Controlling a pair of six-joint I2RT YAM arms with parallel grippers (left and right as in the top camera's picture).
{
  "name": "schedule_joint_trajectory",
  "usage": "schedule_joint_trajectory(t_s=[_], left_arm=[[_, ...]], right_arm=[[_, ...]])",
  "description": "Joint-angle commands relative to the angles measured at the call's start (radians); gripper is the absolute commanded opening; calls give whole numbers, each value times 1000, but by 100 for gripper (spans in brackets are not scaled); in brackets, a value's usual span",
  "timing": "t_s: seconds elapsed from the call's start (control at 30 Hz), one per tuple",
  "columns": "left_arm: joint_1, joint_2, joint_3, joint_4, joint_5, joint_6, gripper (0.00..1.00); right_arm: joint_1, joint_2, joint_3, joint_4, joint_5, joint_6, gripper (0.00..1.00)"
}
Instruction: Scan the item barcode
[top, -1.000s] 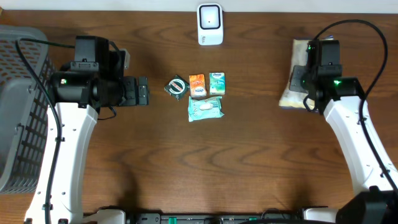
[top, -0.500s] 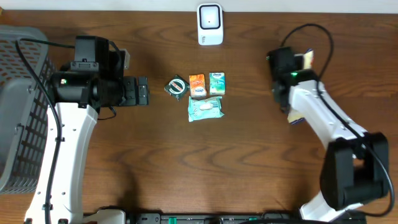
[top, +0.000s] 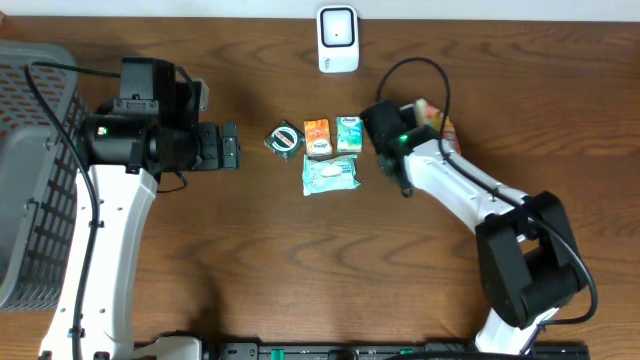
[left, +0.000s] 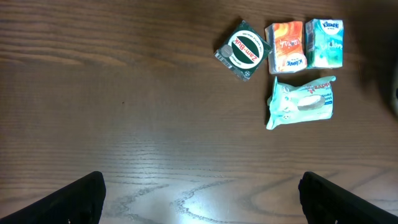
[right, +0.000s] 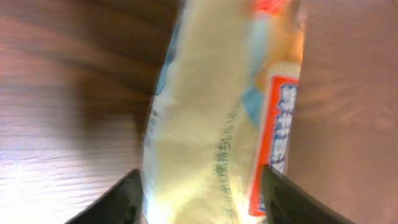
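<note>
A pale yellow snack packet with an orange-red edge fills the right wrist view, blurred, lying between the spread fingers of my right gripper. Overhead, that packet shows just right of the right gripper, near the middle of the table. The jaws stand apart, one on each side of the packet. A white scanner stands at the far edge. My left gripper is open and holds nothing.
Left of the right arm lie a dark square box, an orange tissue pack, a teal tissue pack and a pale green wipes pack. A grey basket sits at the left edge.
The right arm swung from the right side toward the middle, bringing the yellow packet along. Its jaws went from shut to spread. The left arm stayed still.
</note>
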Motion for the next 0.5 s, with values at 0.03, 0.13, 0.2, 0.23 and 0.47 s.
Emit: schedule_joint_trajectory(t_s=[0.03,0.13,0.2,0.23,0.47], left_arm=[[-3,3,-5,-6,-10,2,98],[-3,3,-5,-6,-10,2,98],[-3,3,-5,-6,-10,2,98],[-3,3,-5,-6,-10,2,98],[-3,3,-5,-6,-10,2,98]], right_arm=[[59,-3,100,-14,-98,33,71],[70,-3,193,-56,-100,62,93],[57,-3,256,-89,-100,67,98],[43,-3,284,-101,-100,67,98],[-134,2,324,-121,-168,23,99]])
